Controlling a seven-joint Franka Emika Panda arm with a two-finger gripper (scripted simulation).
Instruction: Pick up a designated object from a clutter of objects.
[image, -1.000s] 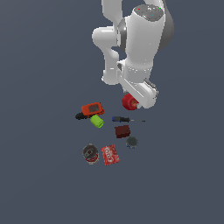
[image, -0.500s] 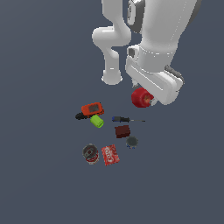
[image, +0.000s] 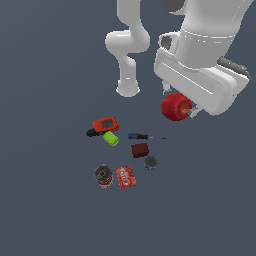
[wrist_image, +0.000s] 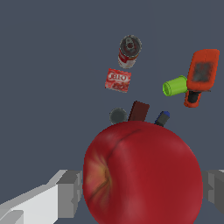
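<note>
Since the earlier frames: the arm has risen and swung toward the exterior view's right, carrying the red apple (image: 175, 107) up and away from the clutter; the items on the surface (image: 50, 210) lie as they lay.

Item, held: your hand (image: 181, 109) pinches the apple between its two fingers (wrist_image: 70, 192), one on each flank, the stem dimple turned sideways. In the wrist view the fruit fills the foreground and the grey finger pads press against both sides, which is why it hangs level and does not roll. It sits well above the surface, touching nothing else.

Items, left on the surface, taking the dark red box (image: 140, 150) as the dial centre in the exterior view:
- screwdriver (image: 141, 136), 12 o'clock, just beside, lying flat.
- dark disc (image: 150, 162), 5 o'clock, just beside.
- red packet (image: 126, 176), 7 o'clock, near, flat.
- round can (image: 103, 175), 8 o'clock, beside the packet.
- green cylinder (image: 111, 139), 10 o'clock, on its side.
- orange-red device (image: 105, 125), 10 o'clock, farther out, touching the cylinder's far side.

Judgement: the pick looks done; you hold the apple high, likely to keep it clear of the group below.
</note>
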